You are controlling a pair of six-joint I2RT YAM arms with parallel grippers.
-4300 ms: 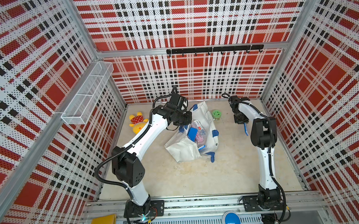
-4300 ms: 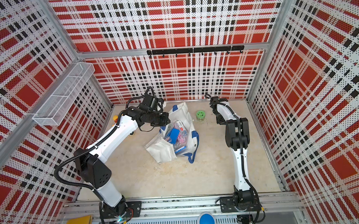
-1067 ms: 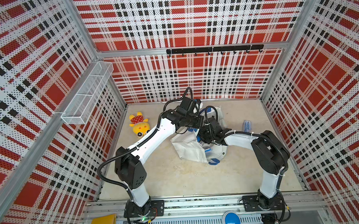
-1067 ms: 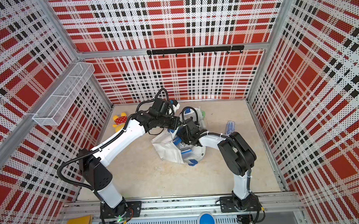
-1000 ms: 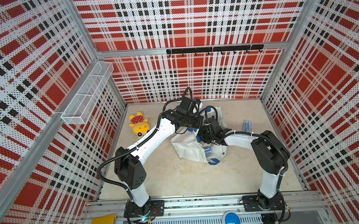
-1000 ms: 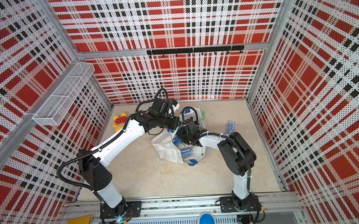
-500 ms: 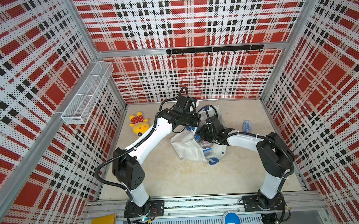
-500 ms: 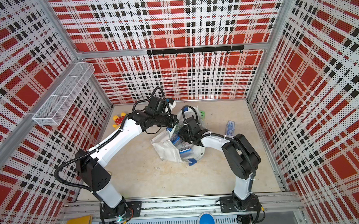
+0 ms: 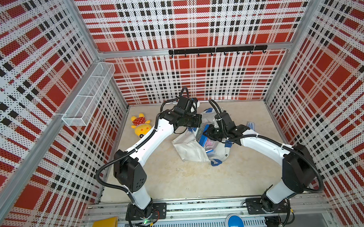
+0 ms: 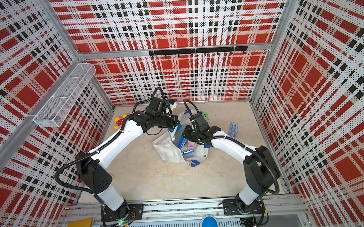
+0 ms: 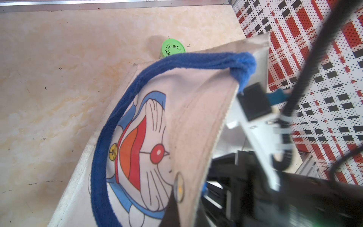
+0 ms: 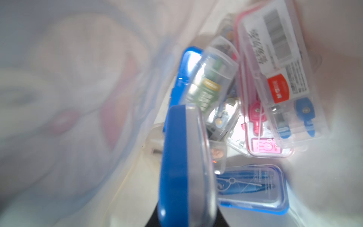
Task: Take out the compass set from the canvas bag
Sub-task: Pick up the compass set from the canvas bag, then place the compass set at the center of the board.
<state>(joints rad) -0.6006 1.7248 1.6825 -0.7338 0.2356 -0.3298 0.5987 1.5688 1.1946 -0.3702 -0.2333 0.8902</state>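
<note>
A yellow plush toy (image 9: pixel 140 125) in a red dotted outfit lies at 10 o'clock on the beige surface (image 9: pixel 180 181), close to the wall. At its 3 o'clock, the left end effector (image 9: pixel 199 126) is pinched together on the rim of the canvas bag (image 9: pixel 189 148). The left wrist view shows the dark finger against the hem beside a metal snap (image 11: pixel 178 188), with the blue strap handle (image 11: pixel 102 147) looping over the cartoon cat print.

The canvas bag sits crumpled just past the middle of the surface, its mouth lifted open toward 12 o'clock. The right end effector (image 9: pixel 207 135) is inside that mouth, clamped on a blue compass set (image 12: pixel 184 167) with a clear lid, which stands on edge within the bag. Beyond it in the bag lie more clear cases. One has a compass drawing (image 12: pixel 251 186), one is pink (image 12: pixel 263 137), and one carries a red label (image 12: pixel 279 88).

A green-lidded jar (image 10: pixel 205 115) stands at the bag's 1 o'clock, touching the fabric. A loose clear case (image 10: pixel 233 129) lies flat on the surface at the bag's 3 o'clock, apart from it.
</note>
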